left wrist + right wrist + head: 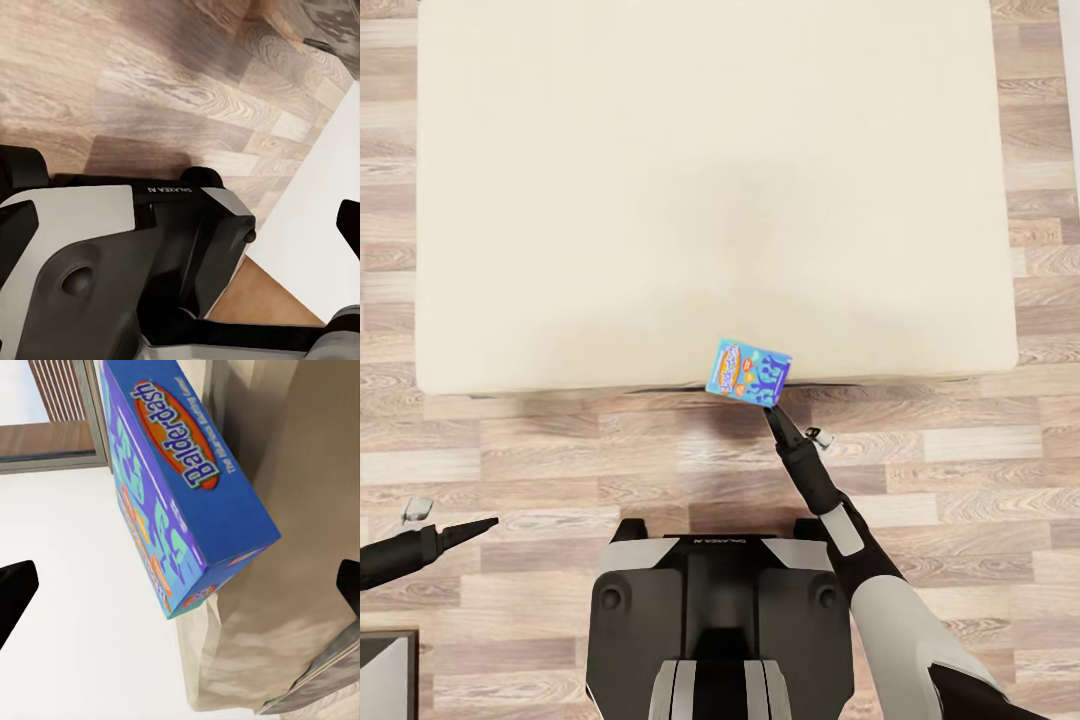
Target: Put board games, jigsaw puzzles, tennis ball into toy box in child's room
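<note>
Reaching for a board game on the bed (660,190)

My right gripper (771,410) is wide open by one corner of the blue board game (748,371) at the mattress's near edge, tilted; I can't tell how far the idle left gripper (485,524) is parted.

Open bed top, one box at its near edge

The bed (710,180) lies broad and bare, so a claw could pass over nearly all of it; the blue game box (748,371) stands tilted at the near edge, overhanging the plank floor (610,450), and blocks that spot. The right claw (772,410) is just under the box, with its arm slanting across the floor strip between the bed and the robot base (710,610). The left claw (488,524) hangs low over open floor, well apart from the bed, with the base close beside it.
</note>
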Robot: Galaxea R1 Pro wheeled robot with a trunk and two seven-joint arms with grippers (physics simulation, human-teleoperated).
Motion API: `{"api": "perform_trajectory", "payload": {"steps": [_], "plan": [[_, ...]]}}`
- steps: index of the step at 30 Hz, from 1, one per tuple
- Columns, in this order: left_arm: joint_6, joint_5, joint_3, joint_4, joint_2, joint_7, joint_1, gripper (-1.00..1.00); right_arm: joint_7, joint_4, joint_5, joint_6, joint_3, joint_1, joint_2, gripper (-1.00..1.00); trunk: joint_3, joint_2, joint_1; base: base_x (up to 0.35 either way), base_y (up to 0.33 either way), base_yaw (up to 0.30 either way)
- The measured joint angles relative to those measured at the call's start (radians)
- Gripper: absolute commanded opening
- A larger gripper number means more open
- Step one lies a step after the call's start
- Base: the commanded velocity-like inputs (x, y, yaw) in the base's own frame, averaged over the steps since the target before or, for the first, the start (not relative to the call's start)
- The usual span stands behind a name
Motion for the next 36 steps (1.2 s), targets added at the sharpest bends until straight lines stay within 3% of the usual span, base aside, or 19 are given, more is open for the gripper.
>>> {"api": "perform_trajectory", "payload": {"steps": [27,36], "plan": [[0.001,0.000,0.000,0.000,0.001,0.000,0.000,1.00,-0.001,0.000,-0.003,0.000,-0.001,0.000,-0.002,1.00,0.000,0.000,0.000,0.004,0.003,0.000],[0.011,0.000,0.000,0.000,0.001,0.000,0.000,1.00,0.000,0.000,-0.003,0.000,0.000,0.000,-0.002,1.00,-0.022,-0.049,0.027,0.000,0.000,0.000]]}}
